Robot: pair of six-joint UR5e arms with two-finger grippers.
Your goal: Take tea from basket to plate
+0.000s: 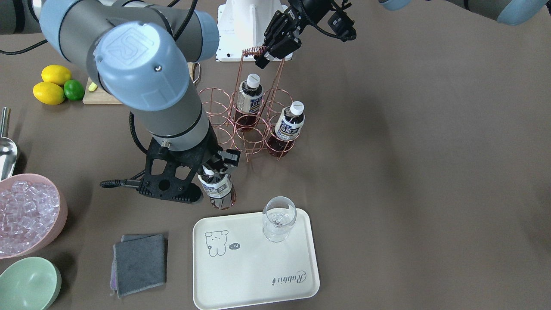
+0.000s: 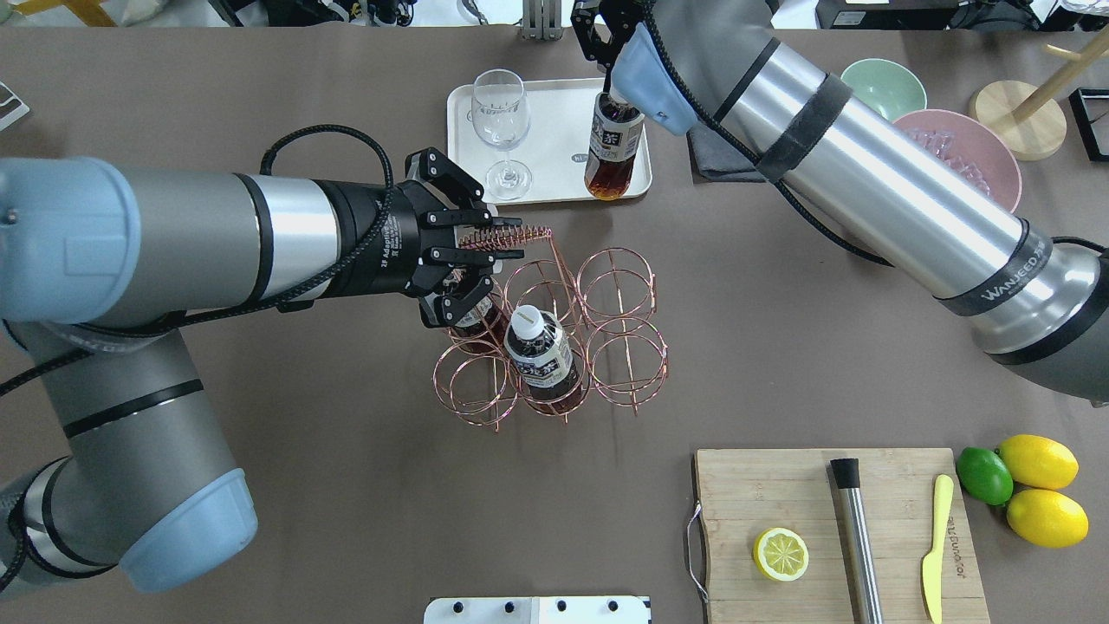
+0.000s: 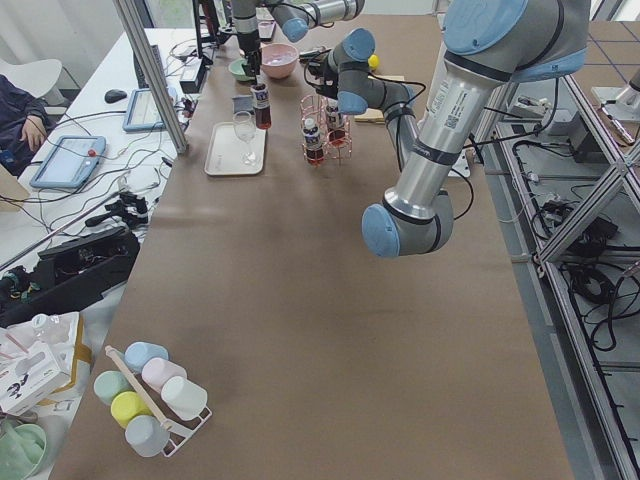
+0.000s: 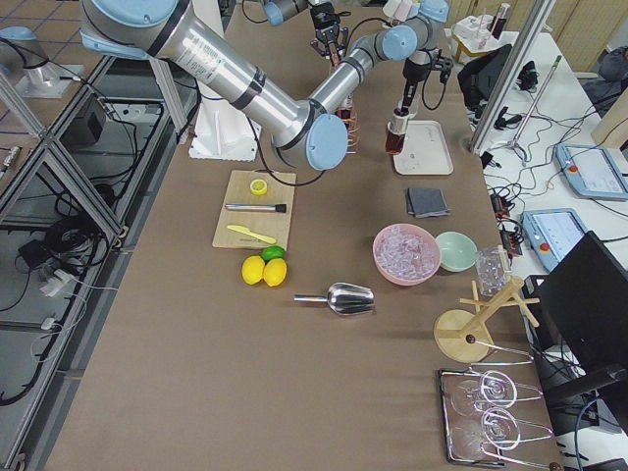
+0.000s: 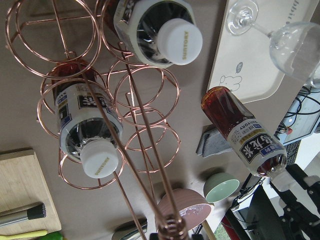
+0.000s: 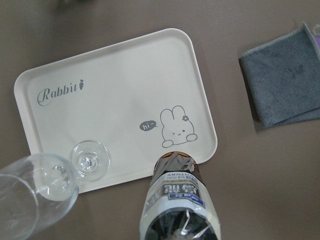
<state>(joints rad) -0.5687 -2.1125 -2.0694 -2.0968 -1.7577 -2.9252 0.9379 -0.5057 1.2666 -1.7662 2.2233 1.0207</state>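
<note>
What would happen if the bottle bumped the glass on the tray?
The wine glass would probably tip easily: a wide bowl on a thin stem. It looks like thin clear glass, so likely breakable. On the smooth tray it might also slide.

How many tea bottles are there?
3. One bottle and a second bottle stand in the basket; the third bottle hangs in the right gripper at the tray's edge. None looks hidden.

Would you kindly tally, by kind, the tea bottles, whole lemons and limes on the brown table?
Tea bottles: 3
Whole lemons: 2
Limes: 1
Total: 6
</note>
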